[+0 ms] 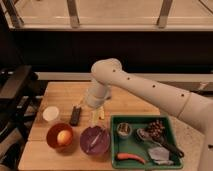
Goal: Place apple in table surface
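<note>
The apple point(63, 137), small, round and yellow-orange, lies inside an orange-red bowl point(52, 140) near the front left of the light-brown plank table surface point(65, 94). My white arm reaches in from the right and bends down over the middle of the table. My gripper point(96, 113) hangs below the wrist, to the right of and behind the apple, well above a pale yellow banana point(100, 113). It is well apart from the apple.
A purple bowl point(95, 140) stands right of the orange-red bowl. A white cup point(50, 114) and a dark flat object point(75, 115) sit behind them. A green tray point(170, 131) at the right holds a carrot point(131, 157), a small jar and other items. A dark chair stands left.
</note>
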Motion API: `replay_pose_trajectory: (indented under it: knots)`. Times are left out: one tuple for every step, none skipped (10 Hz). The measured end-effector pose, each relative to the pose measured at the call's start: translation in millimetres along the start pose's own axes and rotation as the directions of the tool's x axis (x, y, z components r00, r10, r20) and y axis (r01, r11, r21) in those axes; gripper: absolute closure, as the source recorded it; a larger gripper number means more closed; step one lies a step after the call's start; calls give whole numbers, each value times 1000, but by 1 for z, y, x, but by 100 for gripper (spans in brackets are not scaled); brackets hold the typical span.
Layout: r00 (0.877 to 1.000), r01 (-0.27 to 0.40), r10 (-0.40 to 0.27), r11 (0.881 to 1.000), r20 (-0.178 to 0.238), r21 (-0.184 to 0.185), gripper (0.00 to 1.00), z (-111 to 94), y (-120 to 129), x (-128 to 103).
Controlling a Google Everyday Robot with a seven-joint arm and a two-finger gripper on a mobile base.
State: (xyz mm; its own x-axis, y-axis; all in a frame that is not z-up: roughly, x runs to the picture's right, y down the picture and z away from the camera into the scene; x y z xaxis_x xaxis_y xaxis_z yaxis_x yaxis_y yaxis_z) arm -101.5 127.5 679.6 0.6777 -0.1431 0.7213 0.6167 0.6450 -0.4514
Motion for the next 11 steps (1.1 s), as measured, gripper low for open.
replay_pose_trajectory:
  knots:
    - [1000, 10, -10, 1000, 15, -18, 27, 14, -7, -7]
    - [999, 24, -22, 999, 46, -45, 27, 35, -16, -17]
    - [997, 36, -31, 997, 74, -62, 27, 50, -21, -26]
    - [994, 46, -38, 996, 102, -76, 27, 64, -24, -34]
    - [990, 56, -43, 994, 138, -91, 27, 80, -27, -45]
    - [982, 69, -49, 992, 180, -110, 27, 99, -29, -59]
    - [978, 76, -50, 990, 204, -123, 27, 109, -28, -66]
    - [975, 83, -54, 988, 216, -129, 27, 114, -27, -69]
    - [975, 81, -52, 989, 216, -127, 27, 113, -26, -68]
    - [975, 83, -54, 988, 216, -128, 27, 113, -27, -69]
    - [975, 86, -56, 988, 217, -129, 27, 114, -27, -69]
